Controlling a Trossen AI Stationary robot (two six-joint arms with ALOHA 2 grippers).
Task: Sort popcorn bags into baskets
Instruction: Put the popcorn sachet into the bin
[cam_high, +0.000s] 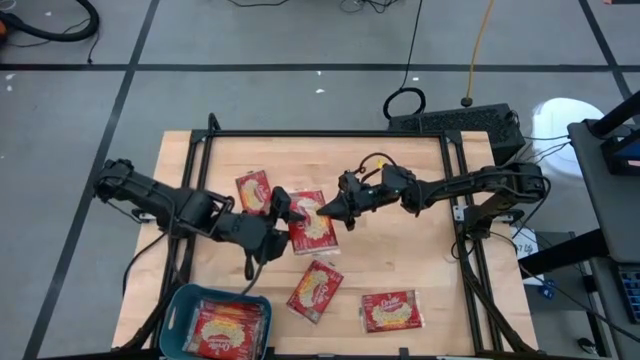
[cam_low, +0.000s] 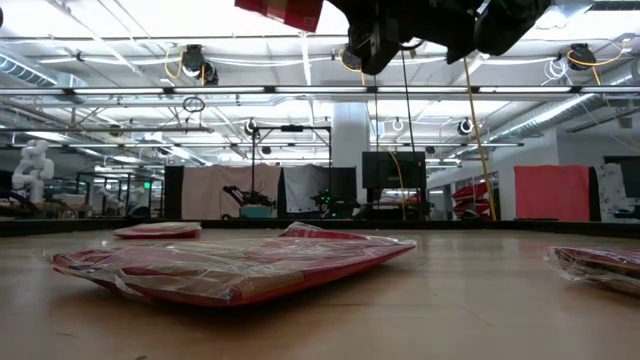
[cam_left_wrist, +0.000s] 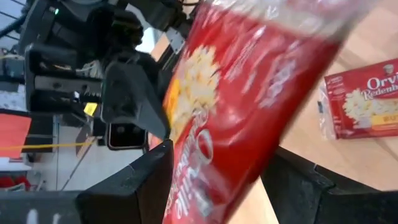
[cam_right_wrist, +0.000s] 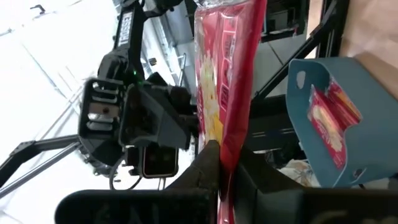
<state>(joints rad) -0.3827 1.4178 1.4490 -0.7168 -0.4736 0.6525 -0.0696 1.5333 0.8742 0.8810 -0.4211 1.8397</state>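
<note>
One red popcorn bag is held up over the table's middle, between the two grippers. It shows at the top edge of the low view. My right gripper reaches in from the right and is shut on it. My left gripper comes from the left and is open. Its fingers stand on either side of the bag's other end; whether they touch it, I cannot tell. The teal basket sits at the near-left corner with several bags inside. My right gripper pinches the red bag between its two fingers at the bag's right edge, coming roughly level from the table's right. The bag is seen with its printed face showing, standing out beyond the fingertips toward the left gripper. It is lifted clear of the table.
Three more bags lie flat on the wood: one far-left of middle, one near the middle, one near-right. A black frame rail borders the table's far side. Bare wood is free at the table's far right.
</note>
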